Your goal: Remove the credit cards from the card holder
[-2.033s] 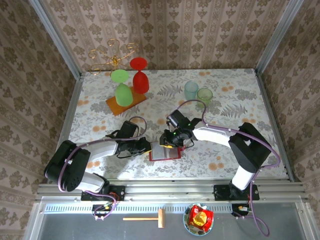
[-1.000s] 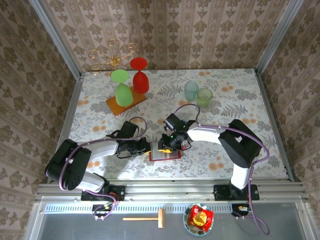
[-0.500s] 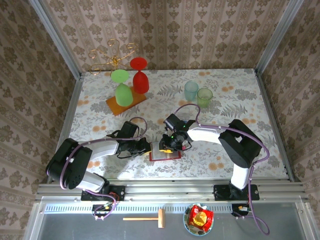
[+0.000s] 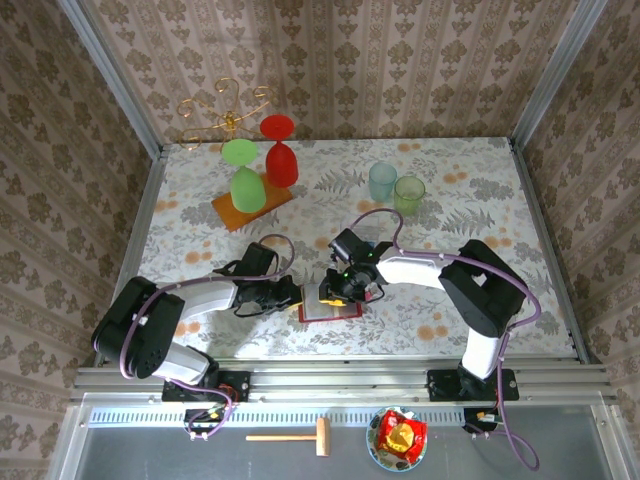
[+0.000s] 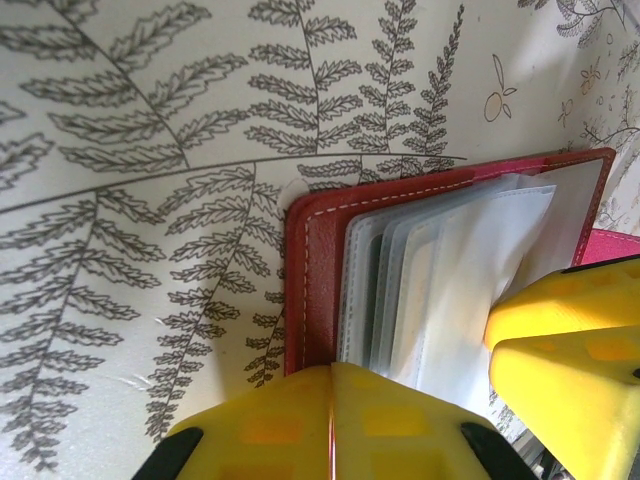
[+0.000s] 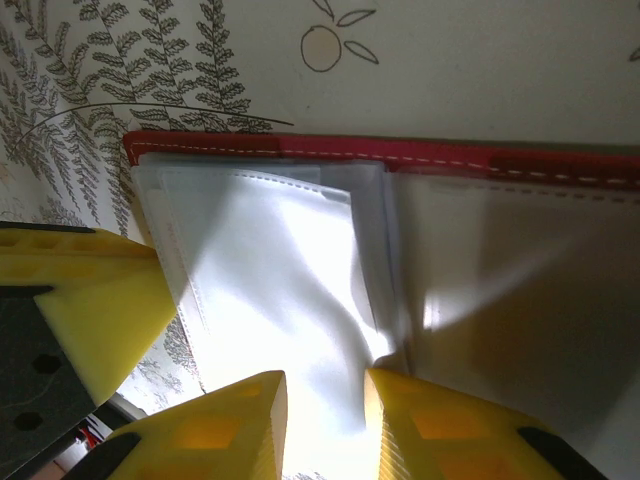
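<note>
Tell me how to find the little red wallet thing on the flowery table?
Look at the near edge of the flowery table, where the two robot arms meet. Between the left gripper and the right gripper lies the card holder, open and flat. It is the only red thing lying flat; the red glass stands tall at the back.

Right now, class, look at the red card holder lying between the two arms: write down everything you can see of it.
The card holder lies open and flat on the patterned table, near its front edge. Its red cover looks like leather with pale stitching along the rim. Inside are greyish clear plastic pockets, glossy and slightly rumpled. The left tool presses on its left edge, while the right tool is parted over the clear sleeves. No card can be made out.
</note>
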Available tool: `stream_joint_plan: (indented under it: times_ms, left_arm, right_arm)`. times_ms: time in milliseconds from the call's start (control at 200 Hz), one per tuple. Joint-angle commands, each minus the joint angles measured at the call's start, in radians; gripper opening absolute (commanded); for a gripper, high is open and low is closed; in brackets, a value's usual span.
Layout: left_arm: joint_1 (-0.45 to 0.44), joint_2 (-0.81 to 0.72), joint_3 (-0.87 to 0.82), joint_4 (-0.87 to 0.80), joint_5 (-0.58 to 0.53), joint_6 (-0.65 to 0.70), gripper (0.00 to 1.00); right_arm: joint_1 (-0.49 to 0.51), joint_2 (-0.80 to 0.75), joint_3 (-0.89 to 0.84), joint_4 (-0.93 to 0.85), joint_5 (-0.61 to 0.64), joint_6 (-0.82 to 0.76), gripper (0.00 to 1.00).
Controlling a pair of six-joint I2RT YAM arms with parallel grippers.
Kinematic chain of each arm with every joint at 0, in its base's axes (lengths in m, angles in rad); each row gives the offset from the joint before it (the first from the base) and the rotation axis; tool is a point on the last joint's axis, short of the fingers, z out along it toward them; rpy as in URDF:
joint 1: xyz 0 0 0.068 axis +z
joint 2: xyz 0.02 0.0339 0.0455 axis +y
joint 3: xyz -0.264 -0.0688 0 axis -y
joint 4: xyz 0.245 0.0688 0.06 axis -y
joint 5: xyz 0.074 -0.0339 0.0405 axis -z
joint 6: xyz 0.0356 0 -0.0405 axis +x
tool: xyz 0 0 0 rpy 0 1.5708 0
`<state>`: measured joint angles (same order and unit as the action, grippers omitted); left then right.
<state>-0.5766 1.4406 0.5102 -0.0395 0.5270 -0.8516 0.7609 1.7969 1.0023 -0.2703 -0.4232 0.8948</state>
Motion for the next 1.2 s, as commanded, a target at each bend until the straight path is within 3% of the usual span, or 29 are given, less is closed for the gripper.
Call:
stream_joint_plan:
  times_ms: [0, 215, 525, 865, 1195]
  left_arm:
    - [-0.003, -0.012, 0.008, -0.058, -0.023, 0.028, 0.09]
    - [0.014, -0.054, 0.040, -0.131, -0.032, 0.054, 0.10]
    - [-0.003, -0.100, 0.074, -0.112, 0.002, 0.001, 0.24]
    - [-0.057, -0.026, 0.099, -0.030, 0.011, -0.055, 0.35]
    - [-0.063, 0.024, 0.091, -0.009, -0.004, -0.067, 0.36]
  right_arm:
    - [-0.010, -0.024, -0.027, 0.005, 0.011, 0.017, 0.27]
    - [-0.015, -0.024, -0.051, 0.037, -0.004, 0.027, 0.27]
    - [-0.027, -0.032, -0.098, 0.116, -0.034, 0.053, 0.27]
    - [-0.064, -0.040, -0.184, 0.264, -0.093, 0.116, 0.27]
    - [-0.088, -0.025, -0.264, 0.417, -0.147, 0.191, 0.26]
